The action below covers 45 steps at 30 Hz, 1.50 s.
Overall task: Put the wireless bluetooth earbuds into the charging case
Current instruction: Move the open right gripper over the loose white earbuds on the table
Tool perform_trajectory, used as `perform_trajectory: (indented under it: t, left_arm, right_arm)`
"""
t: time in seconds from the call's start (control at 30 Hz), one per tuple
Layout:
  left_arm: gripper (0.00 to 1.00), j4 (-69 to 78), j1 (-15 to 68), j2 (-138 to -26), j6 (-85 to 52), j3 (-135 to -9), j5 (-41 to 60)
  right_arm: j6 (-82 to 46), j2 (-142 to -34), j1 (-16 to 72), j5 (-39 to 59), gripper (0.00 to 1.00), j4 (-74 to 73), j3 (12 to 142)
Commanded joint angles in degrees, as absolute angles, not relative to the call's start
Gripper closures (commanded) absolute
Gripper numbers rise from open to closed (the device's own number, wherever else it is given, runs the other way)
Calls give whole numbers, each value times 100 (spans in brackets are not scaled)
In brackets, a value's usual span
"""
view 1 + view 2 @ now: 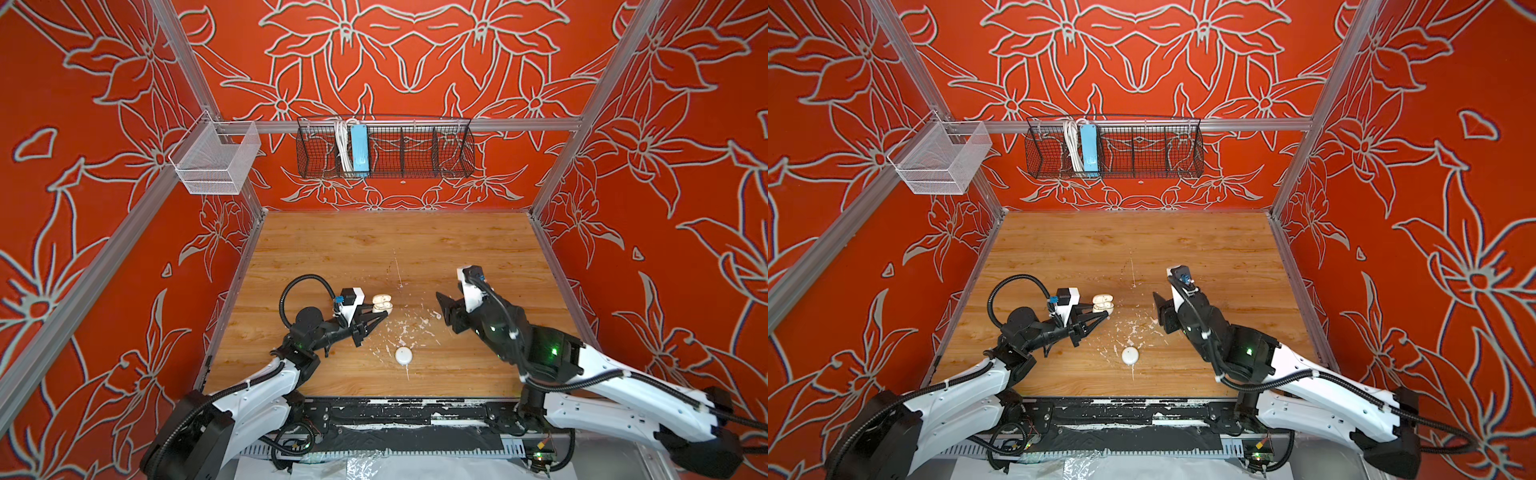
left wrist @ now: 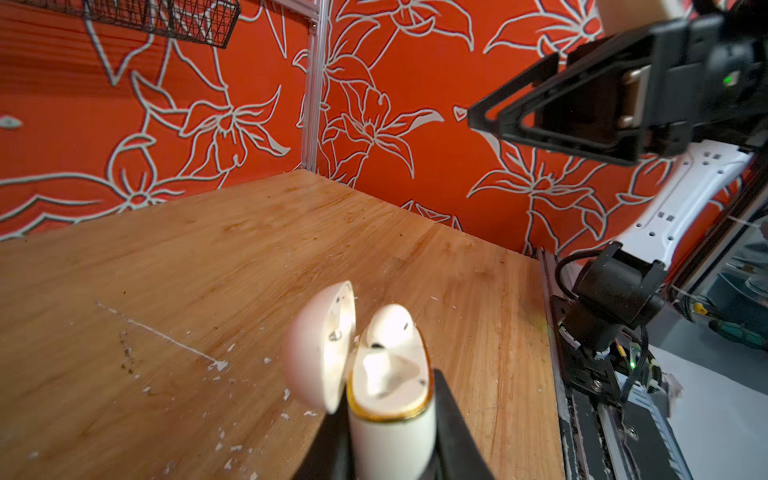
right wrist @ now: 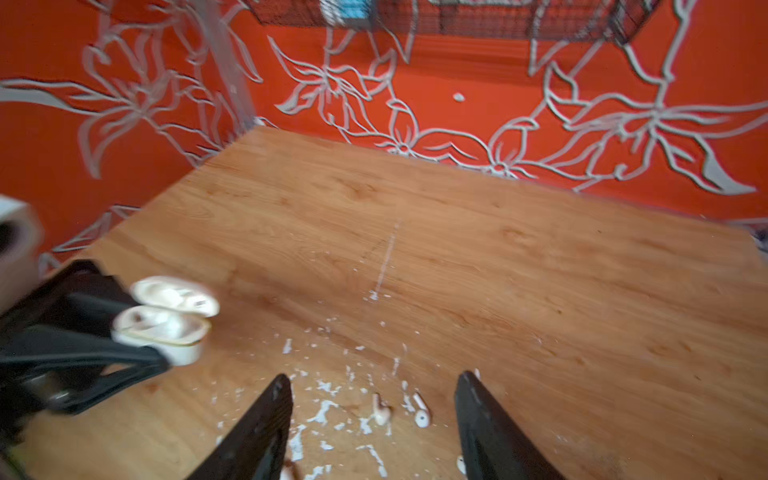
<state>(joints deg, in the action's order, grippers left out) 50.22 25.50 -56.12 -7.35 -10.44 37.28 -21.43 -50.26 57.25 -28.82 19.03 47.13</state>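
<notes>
Nearest lay a round white puck (image 1: 404,356); beyond it the right gripper (image 3: 374,376) hung spread and empty over a loose earbud (image 3: 420,415) amid look-alike paint flecks (image 3: 328,407) it might pinch instead; farther, the left gripper (image 2: 386,395) clenched the open charging case (image 2: 392,440).

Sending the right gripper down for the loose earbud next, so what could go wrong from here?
1. The earbud lies among white paint flecks beside a similar small piece; the open right gripper could pinch the wrong thing or flick it away.
2. The left gripper holds the open cream case tilted, so the earbud seated in it might slip out.
3. A round white case lies closed nearby: wrong-case mix-up possible.
</notes>
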Motion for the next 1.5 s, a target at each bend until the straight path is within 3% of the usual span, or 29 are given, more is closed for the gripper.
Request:
perform_trajectory:
  t: [0.0, 0.23, 0.47, 1.13, 1.47]
  left_arm:
    - [100, 5014, 2536, -5437, -657, -1279, 3848]
    - [100, 4528, 2641, -4584, -315, -1094, 3348]
    - [100, 4210, 2675, -4042, -308, -897, 2468]
    - [100, 4175, 2681, -3808, -352, -859, 2426]
    - [100, 4237, 2681, -3674, -378, -792, 2428]
  right_arm:
    - [-2849, -5596, 5254, -1884, 34, 2286, 4449]
    - [-3195, -6963, 5080, -1115, 33, 1640, 4160]
    - [-3410, -7839, 5080, -1189, 58, 1575, 4151]
    - [-3515, -9082, 5063, -1642, 81, 1512, 4494]
    - [-3516, -9210, 4874, -1879, 85, 1528, 4715]
